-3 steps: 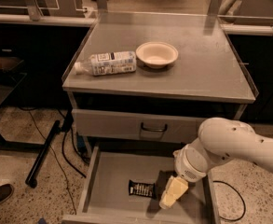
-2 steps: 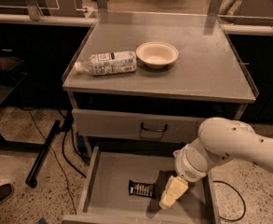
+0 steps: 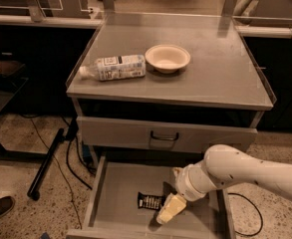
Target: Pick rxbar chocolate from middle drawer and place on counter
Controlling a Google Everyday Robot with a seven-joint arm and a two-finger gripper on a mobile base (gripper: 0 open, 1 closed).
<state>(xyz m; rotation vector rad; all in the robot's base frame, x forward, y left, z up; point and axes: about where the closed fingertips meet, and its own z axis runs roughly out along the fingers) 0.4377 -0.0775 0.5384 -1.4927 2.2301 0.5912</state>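
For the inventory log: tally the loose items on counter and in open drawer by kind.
Clear white-labelled plastic bottle, on flat grey metal counter: 1
Round cream bowl, on counter: 1
Flat black rxbar chocolate wrapper, in shallow grey middle drawer: 1
Total: 3
The hand is low in the drawer, beside the wrapper.

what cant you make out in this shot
Camera view:
rxbar chocolate: right end covered by the gripper, which sits low in the middle drawer; lettering too small to read.
The drawer's front: cut off by the bottom edge.
The bottle label: too small to read.
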